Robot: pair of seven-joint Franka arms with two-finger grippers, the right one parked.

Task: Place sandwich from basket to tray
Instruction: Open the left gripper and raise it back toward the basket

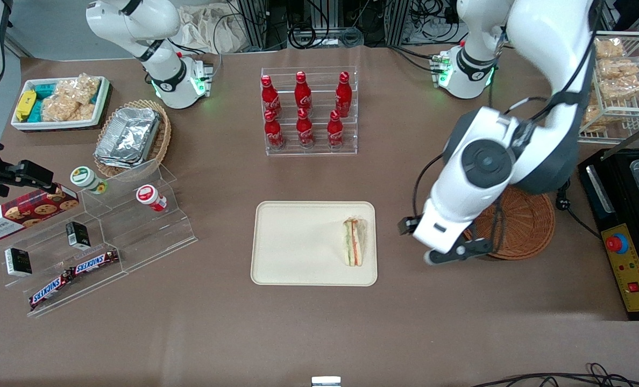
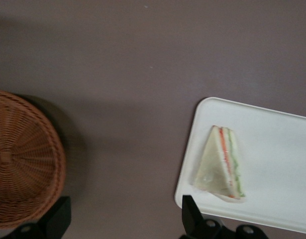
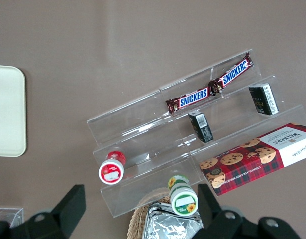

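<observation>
The sandwich [image 1: 354, 242] [image 2: 221, 164], a pale wedge with orange and green layers, lies on the cream tray [image 1: 298, 244] [image 2: 277, 144], near the tray edge closest to the basket. The reddish-brown wicker basket [image 1: 521, 226] [image 2: 21, 159] stands beside the tray toward the working arm's end, with nothing showing in it. My left gripper [image 1: 448, 252] [image 2: 125, 216] hangs over bare table between the basket and the tray. It is open and holds nothing; its black fingers [image 2: 190, 211] are spread wide apart.
A clear rack of red cola bottles [image 1: 309, 113] stands farther from the front camera than the tray. A clear stepped shelf [image 1: 99, 236] with snacks and small jars sits toward the parked arm's end. A black control box [image 1: 629, 242] lies beside the basket.
</observation>
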